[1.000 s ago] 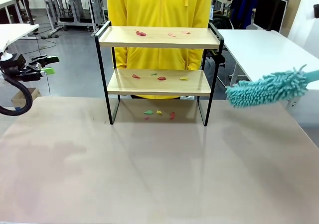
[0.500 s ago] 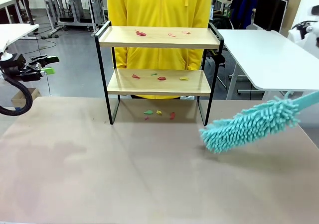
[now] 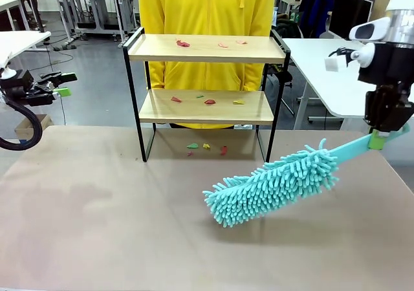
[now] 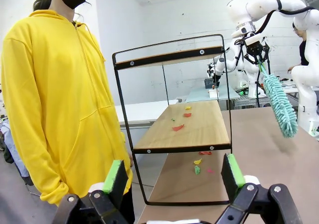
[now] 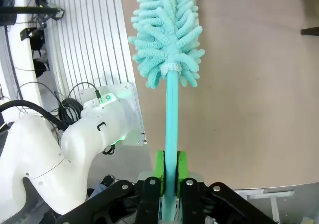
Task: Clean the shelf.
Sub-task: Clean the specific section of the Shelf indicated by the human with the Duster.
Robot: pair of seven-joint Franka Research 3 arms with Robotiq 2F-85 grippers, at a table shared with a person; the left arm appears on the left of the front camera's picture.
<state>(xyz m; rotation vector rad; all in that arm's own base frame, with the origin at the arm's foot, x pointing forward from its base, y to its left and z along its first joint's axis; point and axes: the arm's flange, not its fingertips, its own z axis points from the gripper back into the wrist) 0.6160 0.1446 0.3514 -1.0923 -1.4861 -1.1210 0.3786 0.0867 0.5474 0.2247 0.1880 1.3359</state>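
The small two-tier shelf of light wooden boards in a thin black metal frame (image 3: pixel 155 48) stands at the far side of the beige table (image 3: pixel 97 226), with a person in a yellow hoodie (image 3: pixel 207 6) behind it. The right gripper (image 3: pixel 377 140) is clamped on the handle of a fluffy teal microfibre duster (image 3: pixel 272 184), its head low over the table, near the shelf but apart from it. The left gripper (image 3: pixel 63 85) holds nothing, its jaws spread wide, off to the side. Small coloured scraps (image 3: pixel 183 43) lie on both boards and on the table beneath, so the cleaning appears not yet begun.
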